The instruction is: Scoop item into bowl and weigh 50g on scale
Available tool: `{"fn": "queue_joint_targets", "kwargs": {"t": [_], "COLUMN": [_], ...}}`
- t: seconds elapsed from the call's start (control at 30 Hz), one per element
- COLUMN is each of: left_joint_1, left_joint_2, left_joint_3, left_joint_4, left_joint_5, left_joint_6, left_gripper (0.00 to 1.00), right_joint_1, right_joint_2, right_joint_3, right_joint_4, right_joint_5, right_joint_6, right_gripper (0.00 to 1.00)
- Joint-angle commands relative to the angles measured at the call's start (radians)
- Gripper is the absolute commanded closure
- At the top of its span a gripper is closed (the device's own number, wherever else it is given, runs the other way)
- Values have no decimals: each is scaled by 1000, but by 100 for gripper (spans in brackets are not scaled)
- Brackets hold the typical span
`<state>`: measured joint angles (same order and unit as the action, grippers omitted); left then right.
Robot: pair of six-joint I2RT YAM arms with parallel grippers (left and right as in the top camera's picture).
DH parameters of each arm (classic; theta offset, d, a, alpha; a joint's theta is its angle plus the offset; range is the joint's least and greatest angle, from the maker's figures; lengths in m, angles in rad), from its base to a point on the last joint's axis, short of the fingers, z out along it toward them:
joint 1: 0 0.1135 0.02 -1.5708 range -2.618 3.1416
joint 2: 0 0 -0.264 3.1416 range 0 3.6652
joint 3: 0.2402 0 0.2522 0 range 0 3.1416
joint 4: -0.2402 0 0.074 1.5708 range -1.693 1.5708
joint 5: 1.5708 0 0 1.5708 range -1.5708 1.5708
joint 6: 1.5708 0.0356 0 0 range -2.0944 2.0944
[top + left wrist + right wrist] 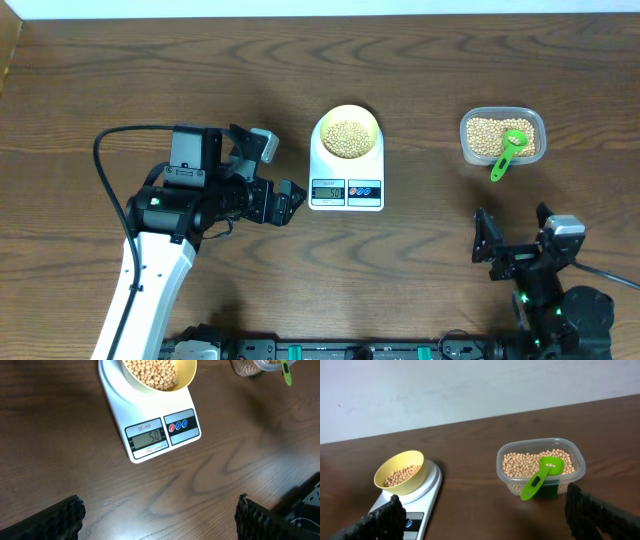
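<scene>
Overhead, the white scale (345, 170) sits mid-desk (120, 70) on dark wood grain. The pale yellow bowl (374, 126) stands on its platform, filled with small round tan beans (347, 138). The left jaws stand spread wide and empty, just left of the scale and clear of it. The right jaws are also wide open and grip nothing. They are near the front edge, well apart from the scale and below the clear rounded tub (470, 152). The tub holds more beans and a green scoop (507, 152).

From the left wrist, two ribbed black pads (55, 520) frame the lower corners, and bare desk lies between them. The scale (150, 415) lies ahead, smooth and glossy. Its grey display (150, 437) reads 50, beside red and blue buttons (178, 425). The bowl (189, 377) of beans (150, 372) is cut by the top edge.

From the right wrist, dark textured pads (600, 515) sit at both lower corners, parted widely. The tub (574, 472) lies ahead between them, its plastic see-through, with the scoop (542, 476) resting handle-out over its rim. Farther left, the bowl (412, 482) rests on the scale (431, 490).
</scene>
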<state>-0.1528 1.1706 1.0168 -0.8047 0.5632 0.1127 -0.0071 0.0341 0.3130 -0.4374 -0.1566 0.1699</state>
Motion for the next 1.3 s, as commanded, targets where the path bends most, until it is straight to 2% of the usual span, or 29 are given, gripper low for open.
{"fn": "queue_joint_targets", "kwargs": {"t": [0.0, 0.53, 0.67, 1.03, 1.27], "left_joint_1": [-2, -2, -2, -2, -2], "left_joint_2": [0, 0, 0, 0, 0], "left_joint_3": [2, 2, 2, 2, 2], "left_joint_4": [-2, -2, -2, -2, -2], "left_joint_5": [9, 9, 9, 9, 9], "left_joint_6": [18, 18, 18, 18, 18], "left_gripper": [2, 2, 2, 2, 2], "right_joint_1": [11, 11, 11, -14, -14], "right_joint_2": [-29, -29, -29, -29, -29], "right_joint_3": [-20, -31, -35, -83, -167], "right_joint_4": [13, 41, 42, 43, 145], "right_joint_5": [10, 127, 128, 130, 158], "right_joint_6": [-41, -57, -125, -127, -127], "right_gripper": [1, 1, 1, 1, 1]}}
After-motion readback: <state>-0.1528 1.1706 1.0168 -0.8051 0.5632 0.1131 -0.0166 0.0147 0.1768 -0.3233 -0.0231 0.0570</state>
